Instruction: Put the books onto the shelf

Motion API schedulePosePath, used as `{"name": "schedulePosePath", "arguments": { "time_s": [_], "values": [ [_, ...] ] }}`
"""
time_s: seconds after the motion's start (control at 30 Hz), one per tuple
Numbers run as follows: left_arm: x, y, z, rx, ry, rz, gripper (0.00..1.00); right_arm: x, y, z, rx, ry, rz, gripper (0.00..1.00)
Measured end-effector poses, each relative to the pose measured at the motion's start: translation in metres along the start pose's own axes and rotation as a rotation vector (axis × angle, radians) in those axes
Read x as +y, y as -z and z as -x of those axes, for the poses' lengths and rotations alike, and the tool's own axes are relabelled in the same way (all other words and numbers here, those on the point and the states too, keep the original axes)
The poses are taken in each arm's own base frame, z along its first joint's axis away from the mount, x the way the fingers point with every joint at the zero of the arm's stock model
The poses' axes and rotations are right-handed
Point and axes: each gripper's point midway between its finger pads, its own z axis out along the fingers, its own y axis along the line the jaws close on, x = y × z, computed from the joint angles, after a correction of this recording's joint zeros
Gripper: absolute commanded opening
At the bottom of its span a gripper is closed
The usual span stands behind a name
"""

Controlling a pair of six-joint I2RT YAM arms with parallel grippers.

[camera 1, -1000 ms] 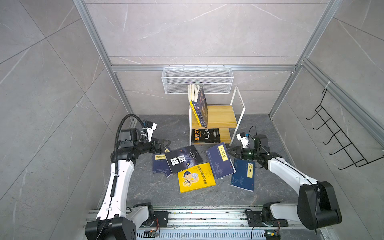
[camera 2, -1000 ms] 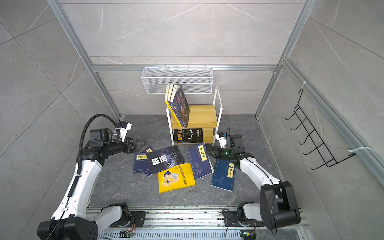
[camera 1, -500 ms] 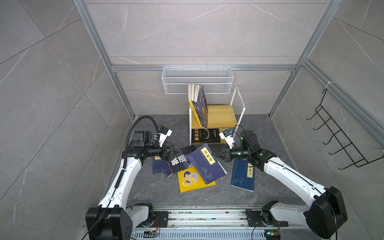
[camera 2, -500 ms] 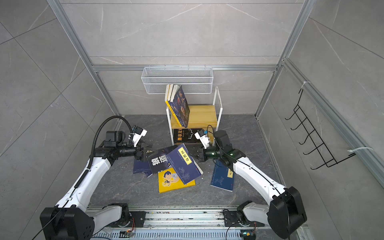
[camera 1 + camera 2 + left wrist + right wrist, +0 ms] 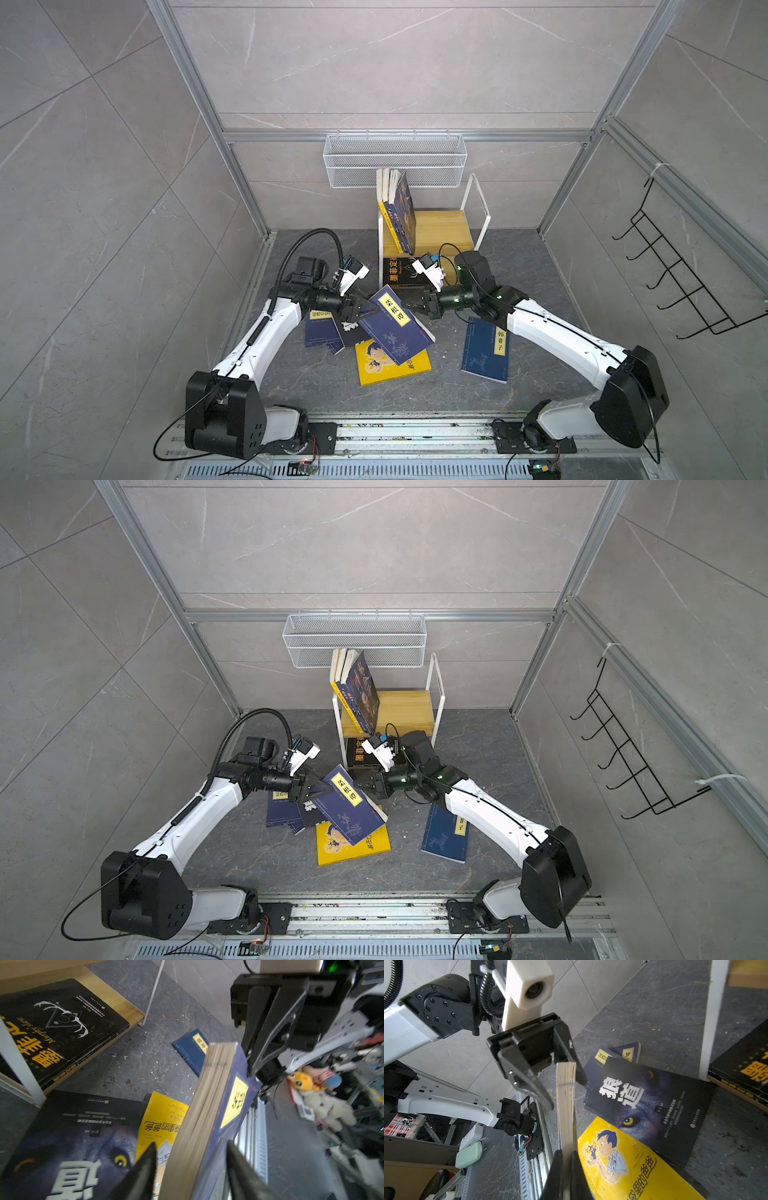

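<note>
Evidently a handover: in both top views the navy book point(image 5: 395, 328) hangs tilted over the yellow book point(image 5: 390, 365) on the table point(image 5: 540, 282), well short of the shelf point(image 5: 440, 224). Its long axis slants from the tools toward the front rail point(image 5: 415, 432), label end uppermost. From the left wrist, the left tool point(image 5: 191, 1142) straddles its page edge, fingers apart, not yet pinching. From the right wrist, the right tool point(image 5: 566, 1154) is clamped on the opposite edge, bearing it, probably for a regrip to stand it upright.
</note>
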Motion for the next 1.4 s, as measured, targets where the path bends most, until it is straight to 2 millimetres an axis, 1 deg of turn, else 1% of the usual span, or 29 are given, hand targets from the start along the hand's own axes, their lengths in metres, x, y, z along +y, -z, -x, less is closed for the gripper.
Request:
{"name": "schedulePosePath", "arguments": {
  "time_s": [0.07, 0.13, 0.17, 0.2, 0.23, 0.27, 0.3, 0.37, 0.43, 0.57, 0.63, 0.7, 0.77, 0.8, 0.87, 0.93, 1.03, 1.13, 1.3, 1.4],
  "values": [
    [-0.004, 0.0, 0.001, -0.008, 0.003, -0.021, 0.0, 0.0, -0.002, 0.001, 0.003, -0.001, 0.0, 0.0],
    [-0.007, 0.002, 0.003, -0.02, 0.001, -0.03, 0.0, -0.003, -0.002, 0.003, 0.0, -0.002, -0.015, 0.0],
    [-0.009, 0.004, 0.003, -0.026, 0.0, -0.031, 0.0, -0.004, -0.002, 0.004, -0.003, 0.003, -0.027, 0.03],
    [-0.012, 0.005, 0.002, -0.031, 0.004, -0.03, 0.0, -0.005, -0.002, 0.005, -0.002, 0.009, -0.044, 0.15],
    [-0.015, 0.007, 0.001, -0.036, 0.009, -0.028, 0.0, -0.006, -0.003, 0.004, 0.002, 0.015, -0.064, 0.25],
    [-0.018, 0.009, 0.0, -0.044, 0.013, -0.022, 0.0, -0.007, -0.005, 0.004, 0.005, 0.025, -0.087, 0.32],
    [-0.02, 0.012, 0.0, -0.053, 0.021, -0.015, 0.0, -0.007, -0.007, 0.004, 0.009, 0.046, -0.114, 0.37],
    [-0.022, 0.017, -0.001, -0.067, 0.043, 0.012, 0.0, -0.004, -0.01, 0.001, 0.017, 0.089, -0.164, 0.44],
    [-0.02, 0.024, -0.001, -0.08, 0.081, 0.048, 0.0, 0.002, -0.012, -0.003, 0.025, 0.146, -0.219, 0.49],
    [-0.012, 0.034, -0.002, -0.077, 0.157, 0.135, 0.0, 0.023, -0.013, -0.008, 0.029, 0.287, -0.322, 0.56],
    [-0.009, 0.037, -0.001, -0.075, 0.187, 0.17, 0.0, 0.033, -0.016, -0.012, 0.032, 0.36, -0.37, 0.58],
    [-0.007, 0.044, 0.0, -0.094, 0.239, 0.198, 0.0, 0.045, -0.025, -0.02, 0.047, 0.455, -0.427, 0.6],
    [-0.002, 0.054, 0.003, -0.142, 0.316, 0.216, 0.0, 0.056, -0.037, -0.028, 0.069, 0.547, -0.475, 0.61],
    [0.003, 0.061, 0.006, -0.177, 0.367, 0.23, 0.0, 0.061, -0.044, -0.033, 0.079, 0.595, -0.5, 0.61],
    [0.014, 0.071, 0.008, -0.226, 0.457, 0.254, 0.0, 0.064, -0.059, -0.043, 0.099, 0.672, -0.536, 0.61],
    [0.023, 0.078, 0.008, -0.255, 0.527, 0.274, 0.0, 0.062, -0.073, -0.05, 0.113, 0.727, -0.57, 0.61],
    [0.028, 0.08, 0.007, -0.271, 0.626, 0.273, 0.0, 0.051, -0.088, -0.052, 0.116, 0.787, -0.638, 0.61],
    [0.032, 0.082, 0.007, -0.292, 0.704, 0.27, 0.0, 0.043, -0.097, -0.048, 0.098, 0.843, -0.703, 0.6],
    [0.043, 0.087, -0.001, -0.317, 0.824, 0.296, 0.0, 0.036, -0.107, -0.037, 0.045, 0.902, -0.759, 0.57],
    [0.048, 0.087, -0.003, -0.322, 0.874, 0.299, 0.0, 0.026, -0.113, -0.032, 0.034, 0.926, -0.792, 0.56]
  ]
}}
